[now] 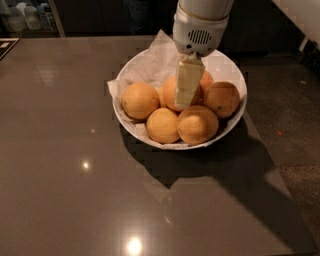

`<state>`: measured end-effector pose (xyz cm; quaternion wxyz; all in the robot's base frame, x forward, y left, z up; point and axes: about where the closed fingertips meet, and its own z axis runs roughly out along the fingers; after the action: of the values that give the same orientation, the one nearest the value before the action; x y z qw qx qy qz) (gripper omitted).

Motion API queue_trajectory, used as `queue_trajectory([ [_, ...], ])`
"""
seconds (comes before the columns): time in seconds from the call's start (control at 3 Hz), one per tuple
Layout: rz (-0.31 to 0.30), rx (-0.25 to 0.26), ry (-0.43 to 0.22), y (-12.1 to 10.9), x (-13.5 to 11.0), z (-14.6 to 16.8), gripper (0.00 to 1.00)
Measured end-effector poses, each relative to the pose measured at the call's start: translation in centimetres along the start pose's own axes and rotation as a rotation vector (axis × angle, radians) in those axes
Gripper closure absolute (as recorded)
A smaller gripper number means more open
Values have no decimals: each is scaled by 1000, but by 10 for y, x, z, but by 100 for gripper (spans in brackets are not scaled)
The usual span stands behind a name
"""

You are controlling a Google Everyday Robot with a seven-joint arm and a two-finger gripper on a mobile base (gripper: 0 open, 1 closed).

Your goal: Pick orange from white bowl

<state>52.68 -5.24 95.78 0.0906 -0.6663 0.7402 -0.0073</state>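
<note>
The white bowl (231, 70) stands at the table's far middle, lined with crumpled white paper (152, 62), and holds several yellow-orange oranges. My gripper (186, 102) reaches straight down into the bowl. Its cream lower part lies against the front of the middle orange (170, 95) and hides much of its skin. The front right orange (197, 124) has a duller brownish top. The right orange (221, 98) has a small dark dot. Two more oranges lie at the left (140, 100) and the front (162, 125). One more (206, 80) peeks out behind the gripper.
The bowl sits on a glossy dark grey table (75, 165) with light spots reflected on it. The table's right edge (272, 165) runs beside a dark speckled floor. Bottles (25, 15) stand far back at the left.
</note>
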Motion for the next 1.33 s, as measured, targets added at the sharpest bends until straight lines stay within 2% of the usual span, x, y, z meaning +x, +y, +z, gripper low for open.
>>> queue_trajectory([
  [1.0,4,-45,-3,-7,-3,15,30],
  [1.33,15,-63,-1,-7,2,23,48],
])
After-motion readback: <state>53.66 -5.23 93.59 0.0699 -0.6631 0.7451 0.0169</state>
